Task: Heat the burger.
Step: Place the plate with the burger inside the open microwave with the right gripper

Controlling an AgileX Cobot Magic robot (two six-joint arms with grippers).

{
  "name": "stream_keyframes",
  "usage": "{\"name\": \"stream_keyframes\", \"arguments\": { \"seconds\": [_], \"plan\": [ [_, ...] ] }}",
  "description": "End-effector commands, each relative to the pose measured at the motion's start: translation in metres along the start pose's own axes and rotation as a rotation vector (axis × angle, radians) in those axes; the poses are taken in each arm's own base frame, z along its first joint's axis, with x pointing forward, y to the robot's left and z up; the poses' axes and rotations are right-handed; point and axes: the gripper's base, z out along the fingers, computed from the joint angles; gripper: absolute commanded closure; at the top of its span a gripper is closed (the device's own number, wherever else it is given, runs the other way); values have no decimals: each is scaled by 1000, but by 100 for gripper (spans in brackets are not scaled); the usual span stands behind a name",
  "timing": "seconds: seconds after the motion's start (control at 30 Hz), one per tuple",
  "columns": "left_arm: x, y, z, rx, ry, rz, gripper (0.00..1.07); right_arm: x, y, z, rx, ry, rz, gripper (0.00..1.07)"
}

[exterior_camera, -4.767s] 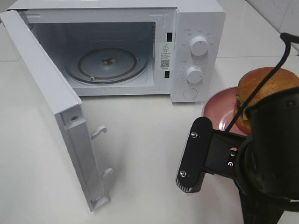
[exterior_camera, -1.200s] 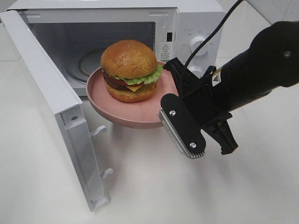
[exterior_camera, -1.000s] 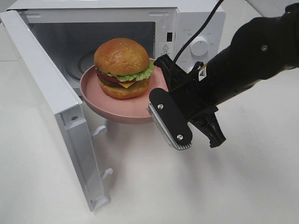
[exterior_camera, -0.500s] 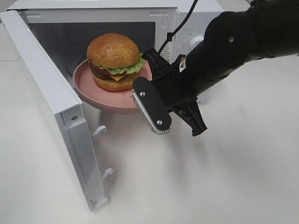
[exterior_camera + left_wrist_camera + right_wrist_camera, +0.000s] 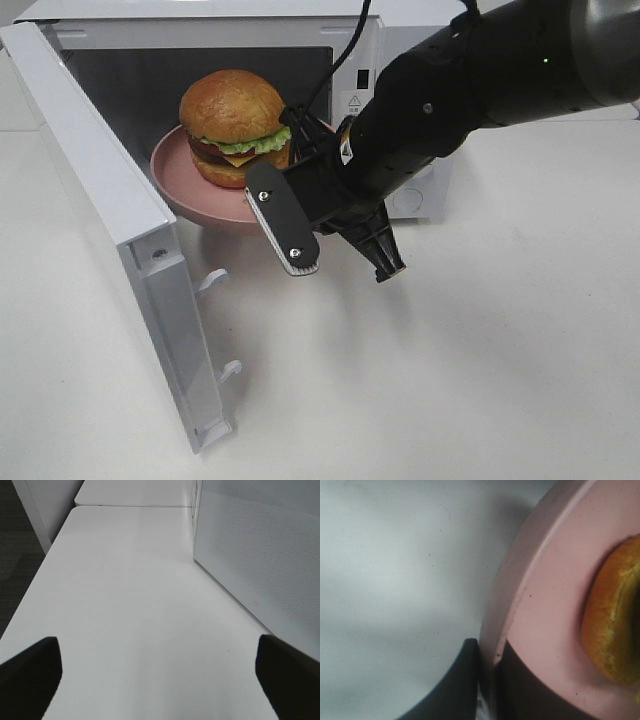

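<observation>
From above, the right gripper [image 5: 296,185] is pinching the pink plate [image 5: 172,180] at its 4 o'clock rim. The burger [image 5: 233,122] is sitting on that plate in the open microwave's [image 5: 250,10] mouth.

In the left wrist view, the left gripper [image 5: 160,680] is hanging spread wide over the white table [image 5: 130,580].

In the right wrist view, 2 fingers [image 5: 462,680] are clamping the plate's rim.

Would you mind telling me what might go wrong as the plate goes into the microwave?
The right tool pinches the pink plate by one rim only, so it may sag and the burger slide. The plate's far edge looks close to the open door and could clip it.
</observation>
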Motion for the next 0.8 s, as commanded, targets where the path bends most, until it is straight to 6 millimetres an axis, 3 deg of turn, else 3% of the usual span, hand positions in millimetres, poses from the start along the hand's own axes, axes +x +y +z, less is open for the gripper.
{"name": "stream_keyframes", "arguments": {
  "seconds": [0.03, 0.8],
  "plan": [
    [0, 0, -2, 5, -32, -9, 9, -1, -17, -1, 82, 1, 31, 107],
    [0, 0, -2, 5, -32, -9, 9, 2, -43, 37, 61, 54, 141, 107]
  ]
}}
